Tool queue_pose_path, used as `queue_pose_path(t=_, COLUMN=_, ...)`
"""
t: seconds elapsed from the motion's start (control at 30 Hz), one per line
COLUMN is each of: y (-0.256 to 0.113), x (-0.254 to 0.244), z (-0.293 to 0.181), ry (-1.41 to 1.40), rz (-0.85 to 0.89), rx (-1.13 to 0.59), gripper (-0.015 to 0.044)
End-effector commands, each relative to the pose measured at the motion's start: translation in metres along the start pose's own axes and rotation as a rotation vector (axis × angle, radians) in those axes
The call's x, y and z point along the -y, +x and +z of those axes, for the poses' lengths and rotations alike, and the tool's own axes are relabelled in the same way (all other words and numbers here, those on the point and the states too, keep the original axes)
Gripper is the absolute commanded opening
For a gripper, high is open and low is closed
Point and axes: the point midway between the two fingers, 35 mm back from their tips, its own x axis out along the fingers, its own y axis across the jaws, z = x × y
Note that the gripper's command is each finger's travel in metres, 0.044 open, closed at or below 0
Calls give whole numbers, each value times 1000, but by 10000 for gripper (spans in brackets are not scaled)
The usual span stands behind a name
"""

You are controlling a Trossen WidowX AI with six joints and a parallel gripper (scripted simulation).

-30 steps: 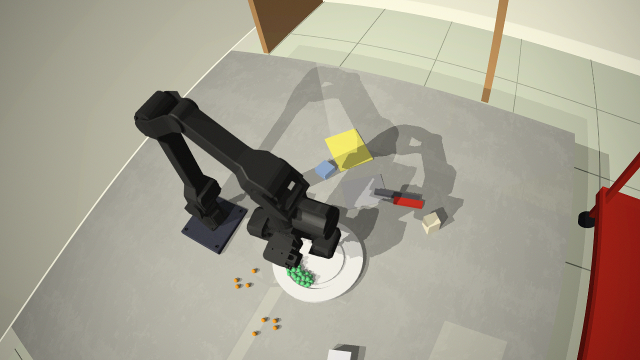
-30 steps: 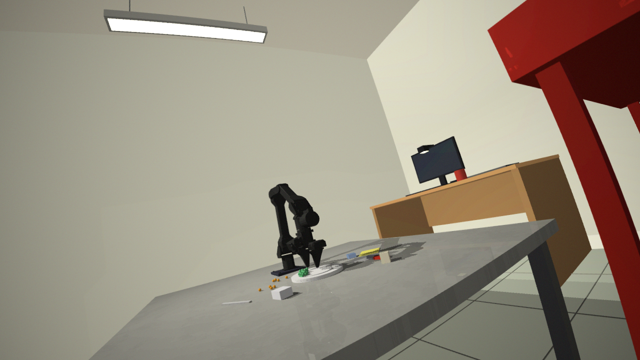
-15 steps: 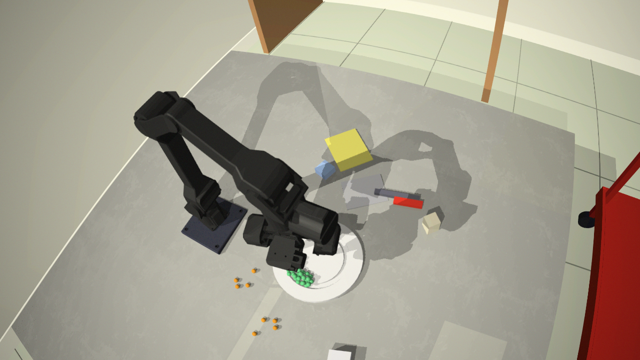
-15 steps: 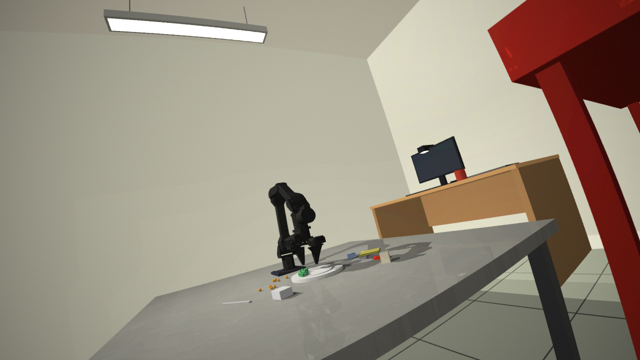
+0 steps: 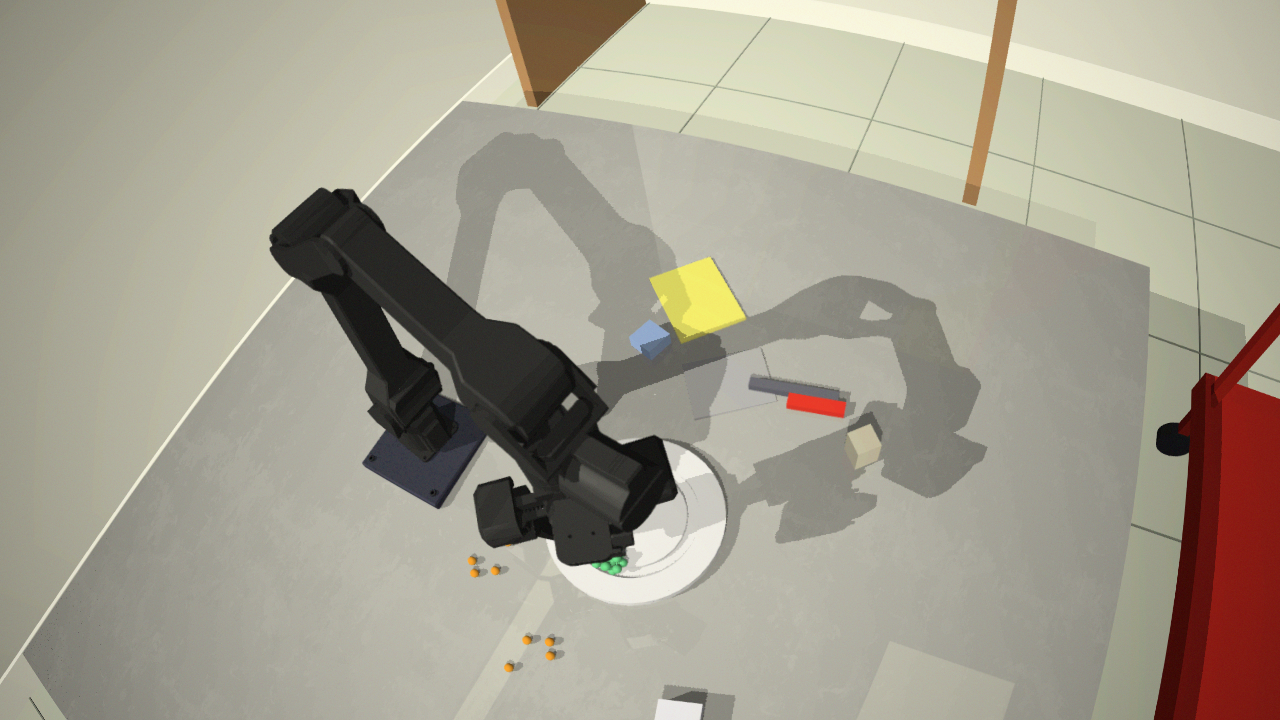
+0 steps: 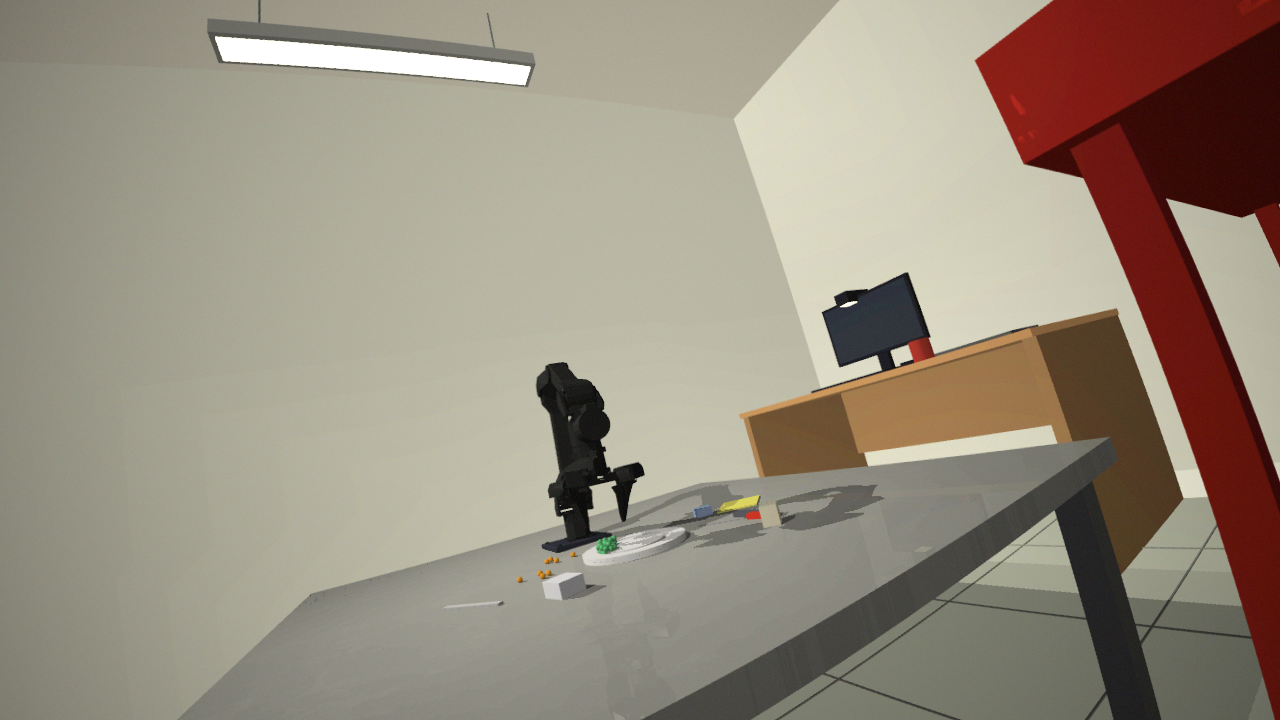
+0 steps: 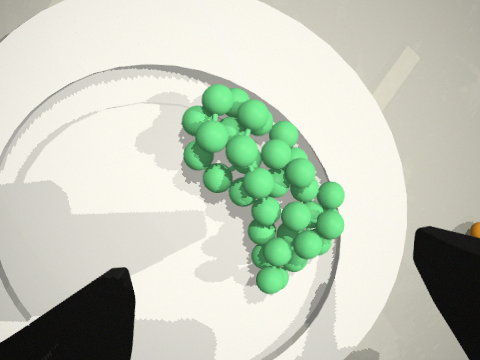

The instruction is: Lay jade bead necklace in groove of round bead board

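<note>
The jade bead necklace lies bunched in a heap of green beads on the round white bead board. The wrist view shows the heap along one side of the recess, against its raised outer rim, with some beads on top of others. My gripper is open and holds nothing. Its fingers stand wide apart above the board. In the wrist view, the left finger is over the middle area and the right one is past the outer edge. The arm hides part of the board and heap in the top view.
Several orange beads lie beside the board. A white block stands nearby. Beyond the board are a yellow square, a blue block, a red block, a dark bar and a beige block.
</note>
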Motion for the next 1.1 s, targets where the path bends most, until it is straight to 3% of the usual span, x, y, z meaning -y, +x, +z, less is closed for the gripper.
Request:
queue_pose_path(t=0.0, y=1, x=1, z=1, ry=-24, rz=-6, rx=-3, gripper=380)
queue_pose_path(t=1.07, y=40, x=2, z=1, ry=-24, rz=-6, rx=-4, gripper=380)
